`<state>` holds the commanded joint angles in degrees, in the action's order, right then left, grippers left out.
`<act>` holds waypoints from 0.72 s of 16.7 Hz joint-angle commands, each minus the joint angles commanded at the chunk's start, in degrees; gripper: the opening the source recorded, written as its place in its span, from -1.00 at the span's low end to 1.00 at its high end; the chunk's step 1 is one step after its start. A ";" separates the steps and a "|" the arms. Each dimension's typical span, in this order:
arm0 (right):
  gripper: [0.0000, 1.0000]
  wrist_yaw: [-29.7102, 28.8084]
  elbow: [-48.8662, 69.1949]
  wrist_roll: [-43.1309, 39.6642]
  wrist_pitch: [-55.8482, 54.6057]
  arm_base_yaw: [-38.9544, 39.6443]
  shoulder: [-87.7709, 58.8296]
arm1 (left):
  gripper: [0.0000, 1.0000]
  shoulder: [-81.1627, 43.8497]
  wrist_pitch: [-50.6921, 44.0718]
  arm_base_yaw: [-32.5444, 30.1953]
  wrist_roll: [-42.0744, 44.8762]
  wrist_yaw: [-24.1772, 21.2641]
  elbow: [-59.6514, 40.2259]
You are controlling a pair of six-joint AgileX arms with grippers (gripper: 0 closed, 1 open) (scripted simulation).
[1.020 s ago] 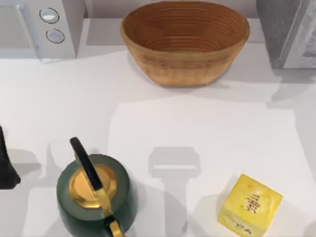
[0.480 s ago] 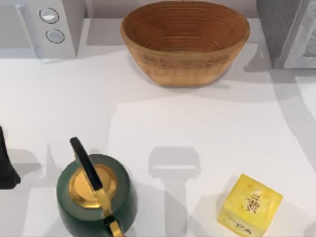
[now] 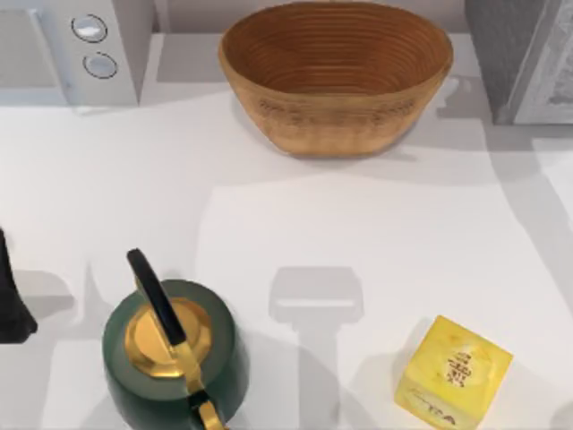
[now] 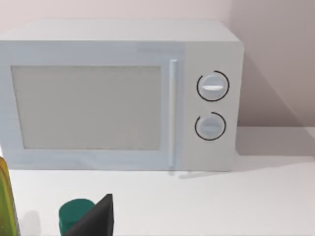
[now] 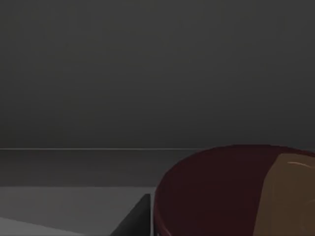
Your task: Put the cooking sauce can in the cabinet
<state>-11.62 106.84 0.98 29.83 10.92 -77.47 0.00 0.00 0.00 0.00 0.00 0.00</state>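
The cooking sauce can (image 5: 231, 191) shows its dark maroon round top very close in the right wrist view, with dark grey surfaces behind it. My right gripper (image 5: 197, 221) is shut on the can, one dark fingertip (image 5: 140, 219) lying against its side. The cabinet (image 3: 515, 54), grey and speckled with a pale framed door, stands at the table's back right corner in the top view. My left gripper (image 3: 11, 300) is parked at the table's left edge, open and holding nothing; one of its fingers (image 4: 96, 221) shows in the left wrist view.
A woven basket (image 3: 336, 72) stands at the back centre. A white microwave (image 3: 72, 49) with two knobs is at the back left. A dark green kettle (image 3: 170, 354) sits front left and a yellow box (image 3: 452, 372) front right.
Shadows over the table's right side, next to the cabinet, have shifted. The basket, kettle, yellow box and left gripper have stayed where they were.
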 joint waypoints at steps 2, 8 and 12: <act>-1.00 0.06 -0.25 0.16 -0.10 -0.19 0.04 | 1.00 0.00 0.00 0.00 0.00 0.00 0.00; -1.00 0.88 5.97 0.17 -0.96 -1.33 -7.06 | 1.00 0.00 0.00 0.00 0.00 0.00 0.00; -1.00 1.49 10.27 0.17 -1.72 -2.30 -12.09 | 1.00 0.00 0.00 0.00 0.00 0.00 0.00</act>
<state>-10.13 117.11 1.15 28.10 8.62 -89.57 0.00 0.00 0.00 0.00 0.00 0.00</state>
